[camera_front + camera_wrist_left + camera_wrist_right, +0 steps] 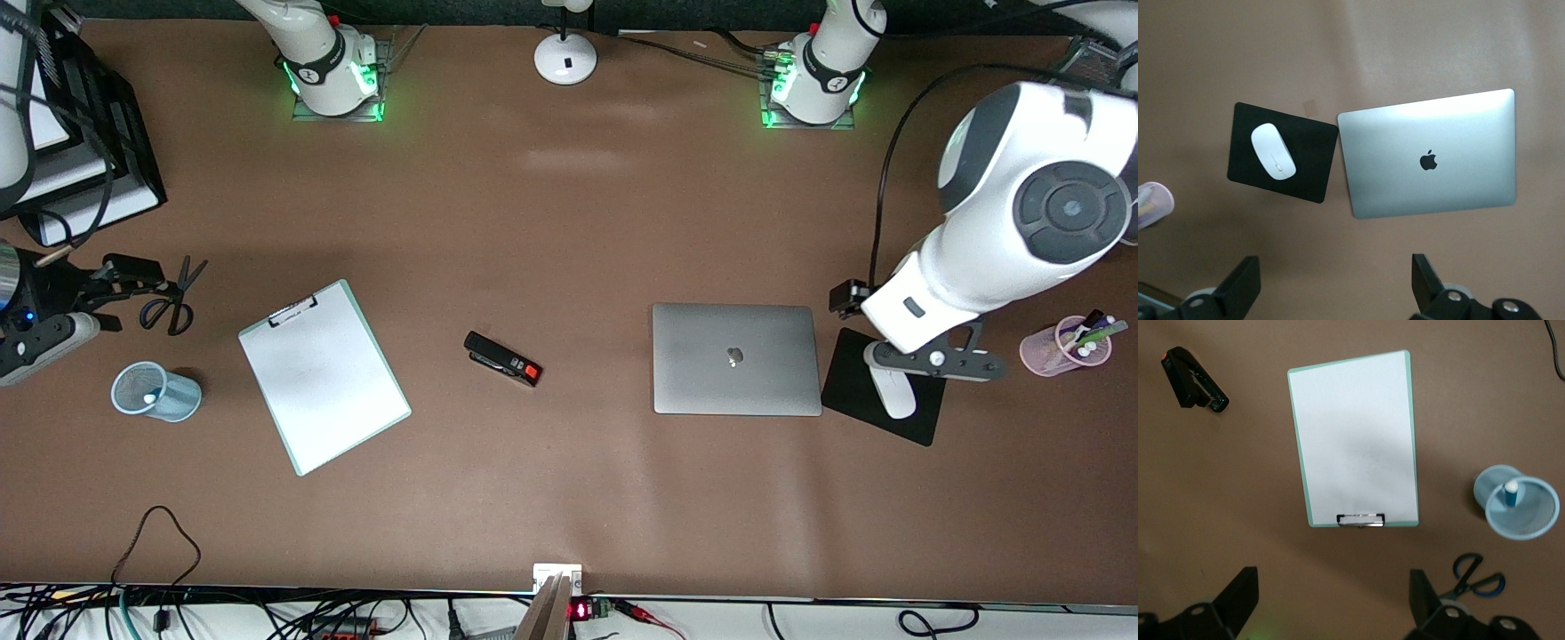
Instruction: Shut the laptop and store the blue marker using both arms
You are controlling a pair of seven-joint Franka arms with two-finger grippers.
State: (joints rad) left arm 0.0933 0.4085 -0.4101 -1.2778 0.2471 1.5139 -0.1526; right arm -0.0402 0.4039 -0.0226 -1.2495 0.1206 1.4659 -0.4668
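Your blue mesh cup (156, 391) stands near the right arm's end of the worktop (569, 222), and the blue marker (1511, 495) stands upright in it, white end up. The pink cup (1062, 347) at the left arm's end holds a bunch of markers (1095, 331); green and purple show, the rest you can't sort out.

The laptop (736, 358) is shut, lid flat, logo up, toward the left arm's end. The mouse pad (876, 387) lies just beside it with the white mouse (1273, 151) on it.

Left gripper (1335, 293) hangs over the mouse pad and the worktop beside the laptop: jaws spread wide, nothing between them, touching nothing. Right gripper (1331, 603) hangs at the right arm's end, over the scissors (173, 298) and the worktop beside the clipboard's clip: jaws also spread wide, empty, touching nothing.

The clipboard (323, 375) lies flat beside the mesh cup, clip end farther from the front camera. The stapler (502, 358) sits between clipboard and laptop. The scissors lie farther from the front camera than the mesh cup.
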